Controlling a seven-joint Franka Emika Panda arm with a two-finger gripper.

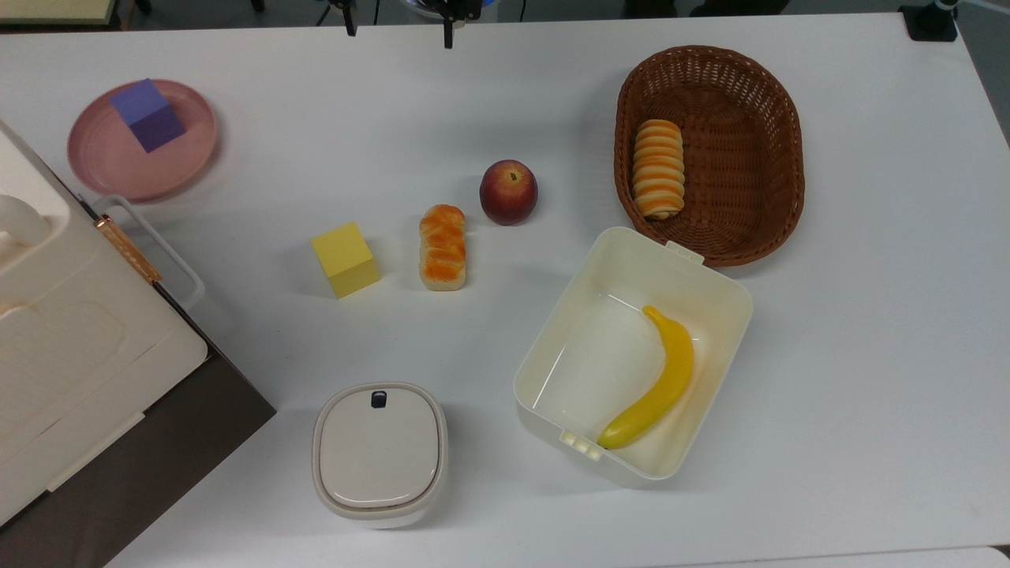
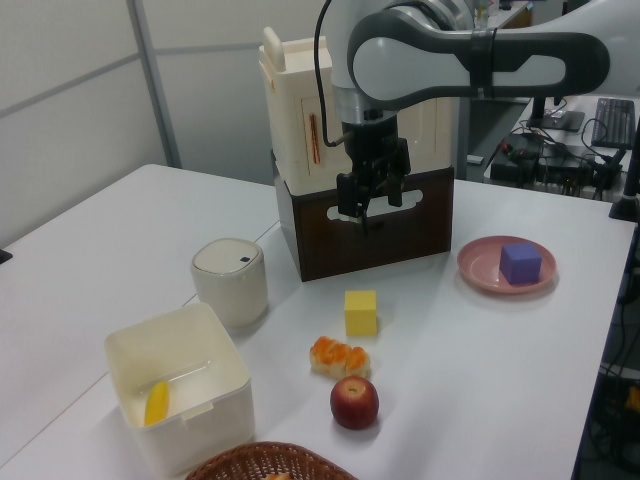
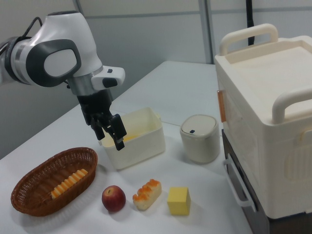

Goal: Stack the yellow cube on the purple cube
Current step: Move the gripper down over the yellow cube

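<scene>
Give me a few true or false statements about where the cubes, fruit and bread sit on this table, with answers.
1. The matte purple cube sits on the pink plate. True.
2. The matte yellow cube is stacked on it. False: it rests on the white table.
3. The yellow banana lies in the woven brown basket. False: it lies in the cream plastic tub.
4. The red apple stands on the table. True.
5. The gripper holds the yellow cube. False: it is empty.
</scene>
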